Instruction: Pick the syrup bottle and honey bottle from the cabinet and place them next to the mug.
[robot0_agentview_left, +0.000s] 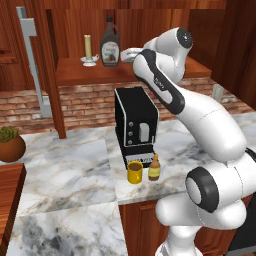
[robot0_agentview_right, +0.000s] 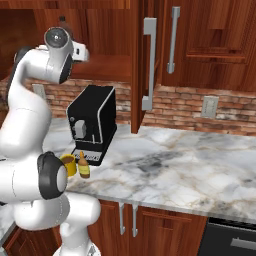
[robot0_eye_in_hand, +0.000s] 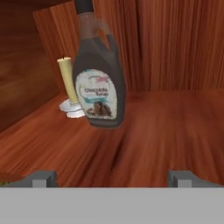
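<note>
One syrup bottle (robot0_eye_in_hand: 99, 78) hides part of the candle (robot0_eye_in_hand: 69, 79).

The syrup bottle (robot0_eye_in_hand: 97, 74), standing ahead of the gripper (robot0_eye_in_hand: 113, 178), carries a white label reading roughly "Chocolate Syrup", its letters blurred.

Base views flank arm from behind, both sharing counter (robot0_agentview_left: 65, 170) and coffee machine (robot0_agentview_left: 136, 125); hand view faces cabinet (robot0_eye_in_hand: 175, 57) shelf, close.
</note>
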